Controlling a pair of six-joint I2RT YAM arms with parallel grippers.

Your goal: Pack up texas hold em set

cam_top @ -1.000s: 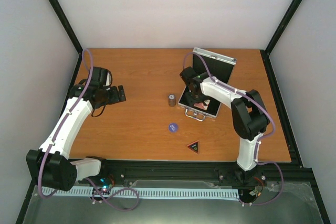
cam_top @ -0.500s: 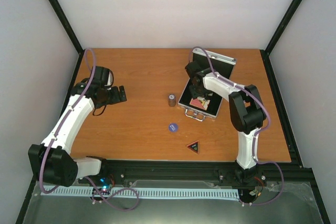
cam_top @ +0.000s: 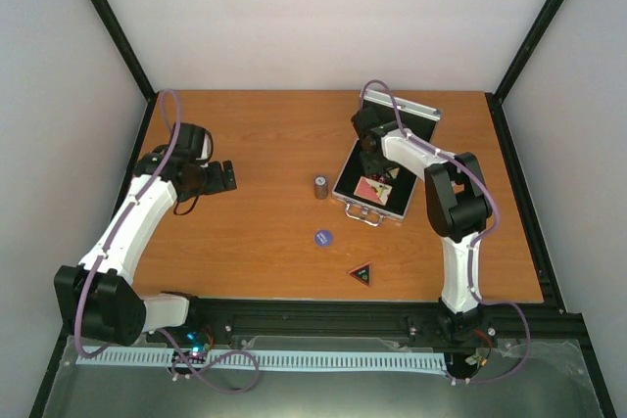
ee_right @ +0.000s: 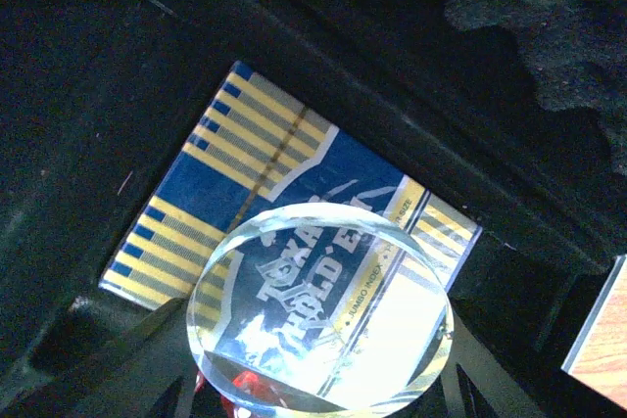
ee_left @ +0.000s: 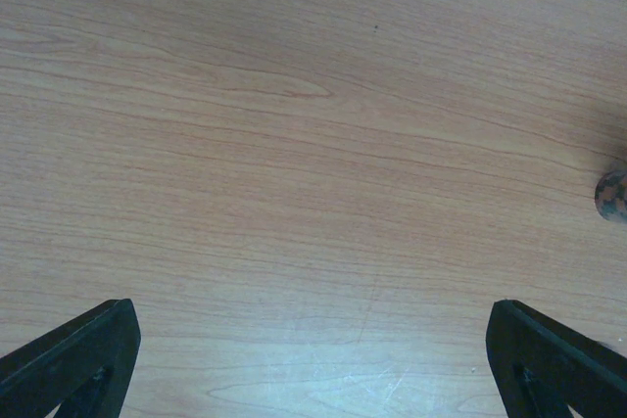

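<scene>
From above, the small silver case [cam_top: 345,186] lies open toward the far right of the tabletop [cam_top: 255,144], its lid [cam_top: 402,113] propped up on the side facing the far edge. A red card deck [cam_top: 373,190] lies in the near half of the black lining. The right gripper [cam_top: 370,152] hangs inside the case's far half. Out on the wood, the dark cylinder [cam_top: 320,187] stands just left of the case. The blue chip [cam_top: 323,238] lies nearer the near edge, and the black triangle [cam_top: 361,274] lies close to that edge. The left gripper [cam_top: 211,176] waits by the left edge, well apart from everything.

The left wrist camera shows only bare wood between its jaws, which are spread wide and hold nothing. The cylinder [ee_left: 612,195] peeks in at the right border.

The right wrist camera looks down into the black lining [ee_right: 98,66]. The blue-gold deck [ee_right: 265,183] is bedded in its recess, and the clear disc [ee_right: 318,305] sits over the deck's near end. The right gripper's [ee_right: 318,384] jaws look closed against the disc's rim on both sides.

I'd judge the disc is being set into the case. Next it needs a gentle release where it won't slide, and then the cylinder, chip and triangle need fetching before the lid closes.
</scene>
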